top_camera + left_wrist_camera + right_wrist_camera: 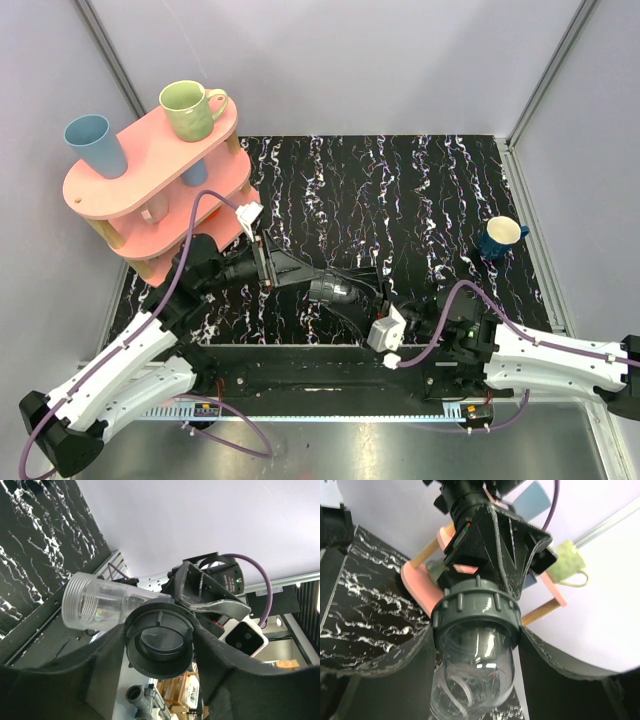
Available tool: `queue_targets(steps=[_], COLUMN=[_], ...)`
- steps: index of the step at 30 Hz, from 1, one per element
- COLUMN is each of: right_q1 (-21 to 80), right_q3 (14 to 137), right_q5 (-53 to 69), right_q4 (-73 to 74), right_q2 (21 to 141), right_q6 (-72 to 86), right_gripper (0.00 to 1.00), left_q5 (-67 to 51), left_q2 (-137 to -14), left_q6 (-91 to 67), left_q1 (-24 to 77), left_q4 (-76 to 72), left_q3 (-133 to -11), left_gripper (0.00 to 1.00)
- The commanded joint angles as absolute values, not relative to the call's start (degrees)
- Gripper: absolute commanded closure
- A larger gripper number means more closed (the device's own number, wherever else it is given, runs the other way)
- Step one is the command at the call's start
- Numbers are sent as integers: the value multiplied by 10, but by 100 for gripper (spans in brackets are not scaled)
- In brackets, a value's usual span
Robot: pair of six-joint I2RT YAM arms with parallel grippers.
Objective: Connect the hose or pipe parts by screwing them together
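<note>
Left gripper (159,652) pinches the grey collar (136,630), right gripper (475,665) the grey ring nut on the clear fitting (95,605) jutting toward ten o'clock. We should twist coaxially.

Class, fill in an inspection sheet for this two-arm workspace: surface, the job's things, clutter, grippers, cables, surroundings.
Surface: black marbled mat with white veins.
Job's things: grey ring nut sits on the clear fitting, both held off the mat between the arms; how far it is screwed on cannot be told.
Clutter: pink shelf at the far left bearing a blue cup and a green mug; dark blue mug on the mat at the right.
Grippers: left gripper closed on the grey ring nut; right gripper closed on the grey ring nut.
Cables: purple cables loop beside each wrist.
Surroundings: pale walls on three sides.
</note>
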State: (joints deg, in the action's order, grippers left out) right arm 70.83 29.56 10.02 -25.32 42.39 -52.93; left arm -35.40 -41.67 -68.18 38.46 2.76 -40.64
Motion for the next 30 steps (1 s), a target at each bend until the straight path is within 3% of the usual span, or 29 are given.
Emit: queue_targets(steps=[1,4,8,15,20,23,30], right_q1=[714,713,714,713,712,710,703], right_q3=[318,323,335,380,426,445,443], right_q5=[86,75,52,-29,-30,-60,-72], right_q4=[-321,-335,-356,-339,-278,-261,-236], right_q2=[439,455,479,498,511,511,482], right_q6=[-516,-473,-391,-163,-15,170,236], right_gripper=[100,100,100,100,100,100,100], left_q5=[-391,-395,-422,-458,-481,-500,-555], left_q2=[-407,-393,-381,-361,-360,-361,-366], left_q6=[-695,-681,-627,-434,-259,-180,-119], left_q1=[385,386,388,392,400,403,408], left_q4=[-97,-161,-263,-359,-321,-319,-309], left_q3=[-383,-352,-313,-252,-253,-247,-259], left_gripper=[58,82,100,100,100,100,100])
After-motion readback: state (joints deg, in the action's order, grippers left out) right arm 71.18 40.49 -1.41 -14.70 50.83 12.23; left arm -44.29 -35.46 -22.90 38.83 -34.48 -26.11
